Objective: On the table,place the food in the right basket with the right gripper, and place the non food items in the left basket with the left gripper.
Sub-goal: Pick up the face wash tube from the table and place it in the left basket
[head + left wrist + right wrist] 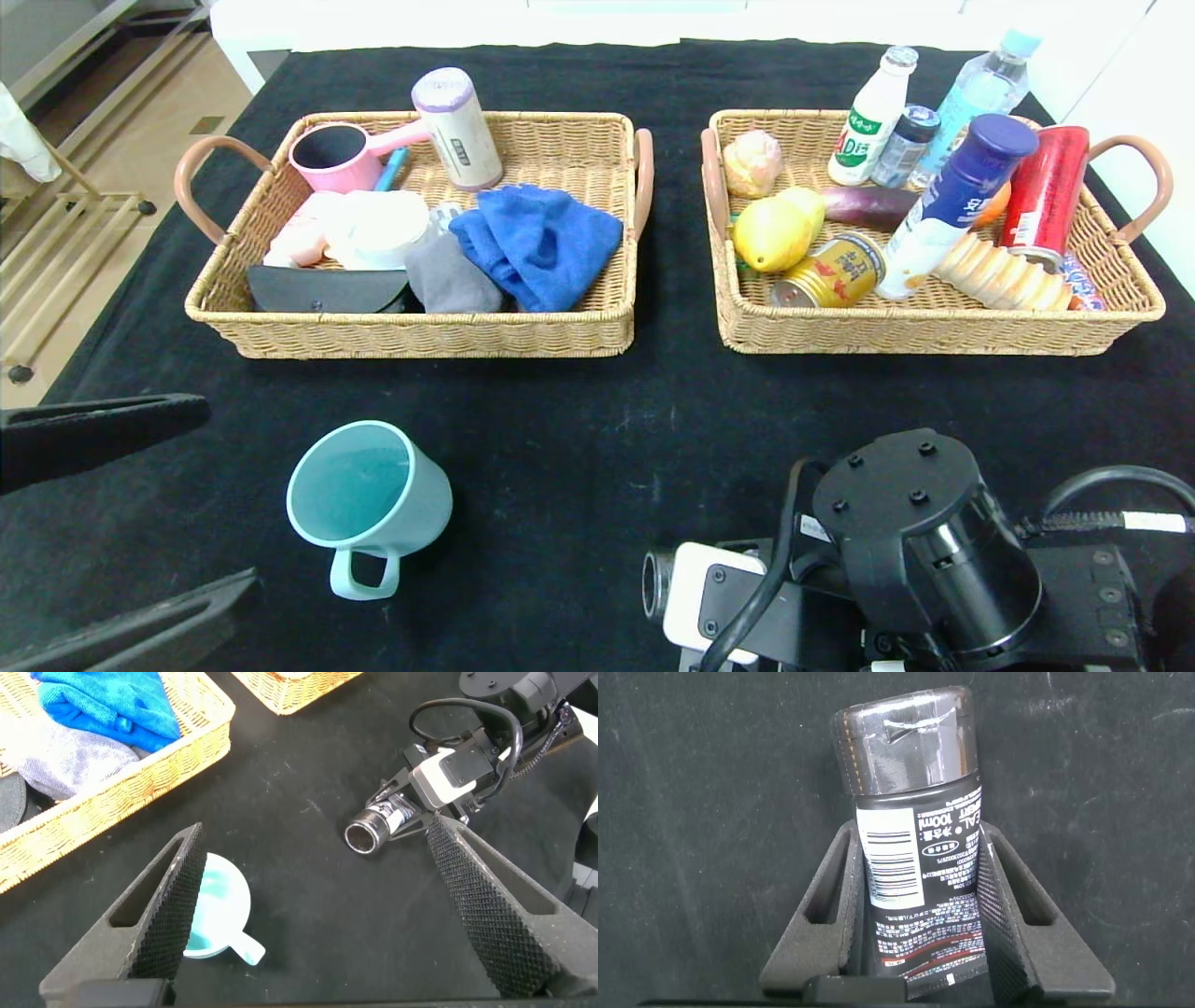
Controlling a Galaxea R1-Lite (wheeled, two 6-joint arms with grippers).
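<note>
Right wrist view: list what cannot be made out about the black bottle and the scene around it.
- Black plastic bottle: lower end hidden between the right tool's fingers; label text too small.
- Head view: bottle partly hidden under the right arm.
- Left tool: cut off by the frame edge.
- Black flat item: partly hidden behind the left wicker basket's wall.

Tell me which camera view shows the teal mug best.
The head view: the whole teal mug stands upright with its handle visible. The left wrist view shows it partly behind the left gripper; the right wrist view misses it.
</note>
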